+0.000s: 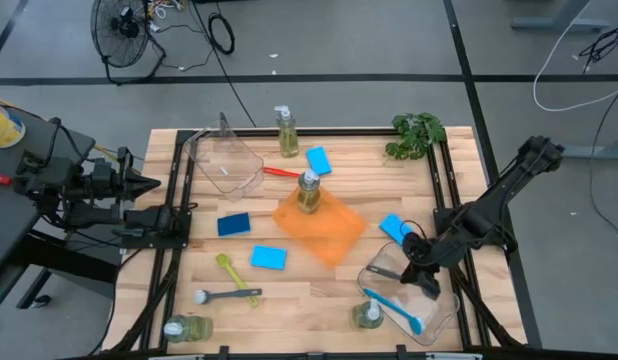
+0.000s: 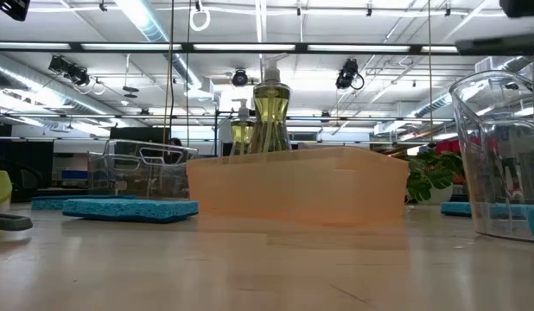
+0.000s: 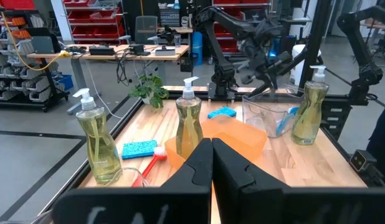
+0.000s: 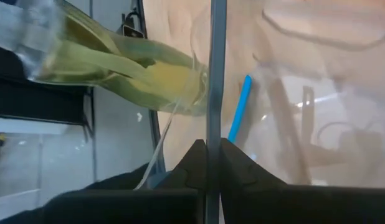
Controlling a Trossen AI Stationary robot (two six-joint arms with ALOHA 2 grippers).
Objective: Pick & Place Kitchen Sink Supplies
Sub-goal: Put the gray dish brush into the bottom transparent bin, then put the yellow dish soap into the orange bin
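My right gripper (image 1: 421, 272) is at the near right, shut on a grey utensil over a clear bin (image 1: 441, 318) that holds a blue brush (image 1: 394, 308). A soap bottle (image 1: 367, 315) stands beside that bin. Another bottle (image 1: 308, 190) stands on an orange bin (image 1: 324, 225) at mid-table, and two more stand far (image 1: 286, 130) and near left (image 1: 184, 327). Blue sponges (image 1: 268, 258) and red (image 1: 279, 172), yellow-green (image 1: 229, 268) and grey (image 1: 224, 295) brushes lie flat on the table. My left gripper (image 1: 154, 185) waits shut at the left edge. My right gripper pinches the grey utensil's thin handle. The fingers slant down from the table's far right side. In the low view the bin's base (image 2: 509, 231) rests on the table.
A second clear bin (image 1: 227, 160) stands at the far left, and a green plant (image 1: 417, 135) at the far right corner. Black rails (image 1: 454, 200) run along the table's left and right sides. Bare wood shows near the front middle (image 1: 309, 300).
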